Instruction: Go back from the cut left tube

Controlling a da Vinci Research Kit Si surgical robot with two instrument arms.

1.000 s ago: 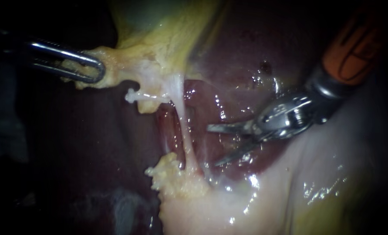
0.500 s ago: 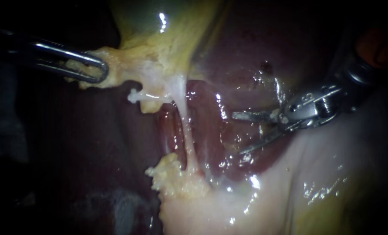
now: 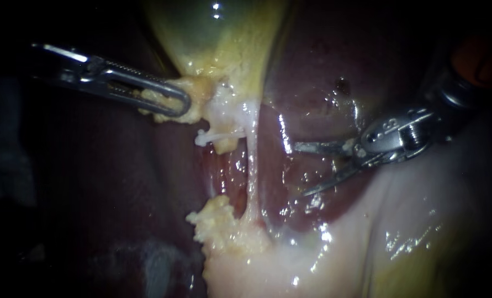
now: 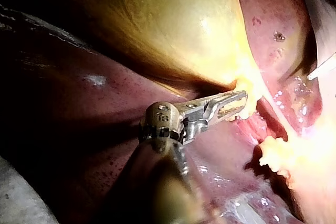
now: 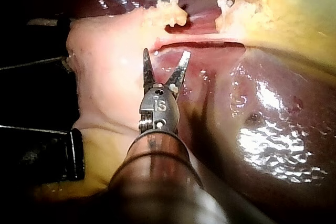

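My left instrument [image 3: 175,101] comes in from the left, its jaws shut on yellow fatty tissue at the neck of the gallbladder [image 3: 223,38]. Just below hangs the cut left tube's white upper stump [image 3: 210,135]. Its lower end sits in a crumbly yellow lump [image 3: 215,221]. A thin whole tube [image 3: 251,165] still runs taut between neck and base. My right instrument [image 3: 300,170] has its blades open, well to the right of that tube, over the liver [image 3: 312,99]. In the right wrist view the blades [image 5: 166,56] stand apart, short of the tube [image 5: 199,39]. The left wrist view shows the jaws [image 4: 237,106] clamped on fat.
Pale glistening tissue [image 3: 400,237] fills the lower right, under my right instrument's shaft. Dark liver [image 3: 118,193] lies to the left of the tubes. A blade tip of my right instrument [image 4: 320,69] shows in the left wrist view, beyond the tube.
My right instrument drew back to the right, away from the tubes, blades still open, then held still. My left instrument carried the gallbladder neck to the right, so the whole tube stands straighter.
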